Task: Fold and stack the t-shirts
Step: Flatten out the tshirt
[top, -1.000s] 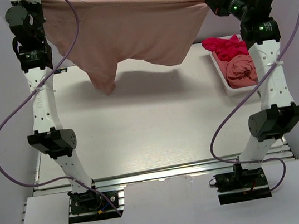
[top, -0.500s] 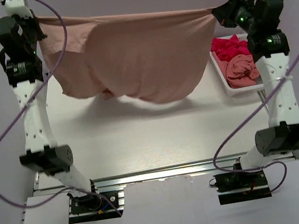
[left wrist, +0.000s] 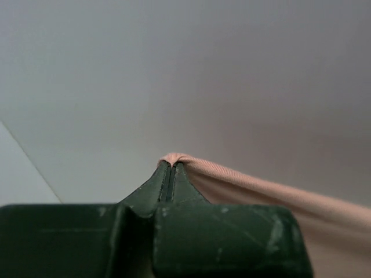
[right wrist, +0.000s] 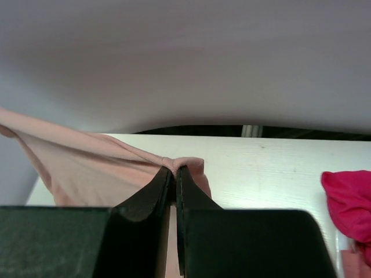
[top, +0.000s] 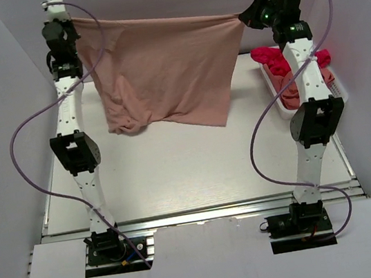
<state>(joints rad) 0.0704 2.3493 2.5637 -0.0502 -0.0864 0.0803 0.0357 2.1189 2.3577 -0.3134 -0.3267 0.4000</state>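
One salmon t-shirt (top: 162,72) aloft, 12 o'clock | left fingers (left wrist: 155,184), right fingers (right wrist: 152,190) clenched on corners | risk: thin pinch may slip

Salmon t-shirt (top: 162,72) between left tool (top: 72,23) and right tool (top: 244,17)

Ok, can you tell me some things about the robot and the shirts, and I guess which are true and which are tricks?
1. The left tool and the right tool are both shut on the salmon-pink t-shirt. True.
2. The salmon-pink t-shirt is folded into a neat pile. False: it hangs spread out between the two tools.
3. A magenta-red t-shirt sits in the white basket. True.
4. The white basket is next to the left arm. False: it is on the right side, beside the right arm.
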